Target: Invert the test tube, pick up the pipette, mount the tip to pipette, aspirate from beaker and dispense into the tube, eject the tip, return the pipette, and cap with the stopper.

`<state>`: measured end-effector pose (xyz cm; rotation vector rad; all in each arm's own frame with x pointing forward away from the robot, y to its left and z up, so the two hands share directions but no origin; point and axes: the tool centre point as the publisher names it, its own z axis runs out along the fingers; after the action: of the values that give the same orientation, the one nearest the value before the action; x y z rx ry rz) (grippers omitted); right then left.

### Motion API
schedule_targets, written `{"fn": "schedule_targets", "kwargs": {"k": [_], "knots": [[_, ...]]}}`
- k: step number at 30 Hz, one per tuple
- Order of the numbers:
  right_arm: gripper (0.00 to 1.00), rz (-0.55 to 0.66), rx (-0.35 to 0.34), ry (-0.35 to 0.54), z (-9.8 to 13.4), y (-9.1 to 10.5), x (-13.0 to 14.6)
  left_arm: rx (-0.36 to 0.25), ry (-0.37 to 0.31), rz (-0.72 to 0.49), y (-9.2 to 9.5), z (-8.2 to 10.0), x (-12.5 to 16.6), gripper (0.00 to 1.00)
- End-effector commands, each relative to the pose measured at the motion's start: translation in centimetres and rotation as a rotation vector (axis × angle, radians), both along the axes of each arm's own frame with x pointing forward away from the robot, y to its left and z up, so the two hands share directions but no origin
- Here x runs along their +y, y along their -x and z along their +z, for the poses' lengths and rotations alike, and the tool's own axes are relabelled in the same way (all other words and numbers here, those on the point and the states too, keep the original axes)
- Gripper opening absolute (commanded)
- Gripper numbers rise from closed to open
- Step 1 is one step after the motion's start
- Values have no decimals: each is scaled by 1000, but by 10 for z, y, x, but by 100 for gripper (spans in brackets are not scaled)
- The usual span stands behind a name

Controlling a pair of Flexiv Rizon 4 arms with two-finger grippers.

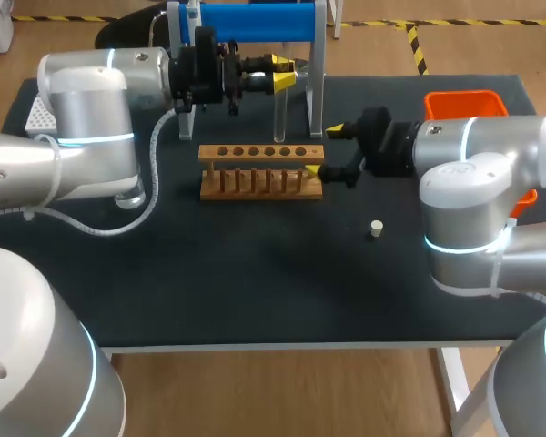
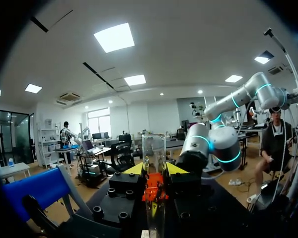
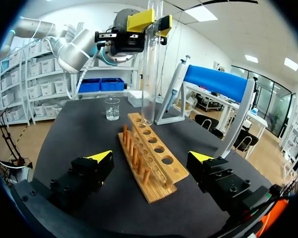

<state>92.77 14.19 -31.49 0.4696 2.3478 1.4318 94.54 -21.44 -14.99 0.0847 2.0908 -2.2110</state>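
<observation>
Glass test tube [image 1: 279,114] is held upright by the left gripper [image 1: 278,73], whose yellow-tipped fingers are closed on its upper part from two sides. It is kept above the black table [image 1: 255,282], just behind the wooden rack [image 1: 261,171]; whether its lower end touches anything cannot be told. The right gripper [image 3: 151,157] is spread wide and nothing is held in it. It is placed low at the rack's right end, one finger at either side and the rack's row of holes seen running away ahead of it. A small pale stopper [image 1: 376,228] is left lying on the table, apart from the rack. The pipette [image 3: 176,84] is hung on the blue-topped stand [image 3: 216,82] behind the tube, and the beaker [image 3: 112,108] is set beyond the rack's far end.
</observation>
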Motion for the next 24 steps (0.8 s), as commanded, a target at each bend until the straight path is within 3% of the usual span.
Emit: {"fn": "schedule_targets", "kwargs": {"k": [1,24], "knots": [[100,-37,11,10,-3,1,12,1,-2,-3,-1,0,0,0],[100,-104,36,26,-27,-3,28,1,-2,-3,-1,0,0,0]]}}
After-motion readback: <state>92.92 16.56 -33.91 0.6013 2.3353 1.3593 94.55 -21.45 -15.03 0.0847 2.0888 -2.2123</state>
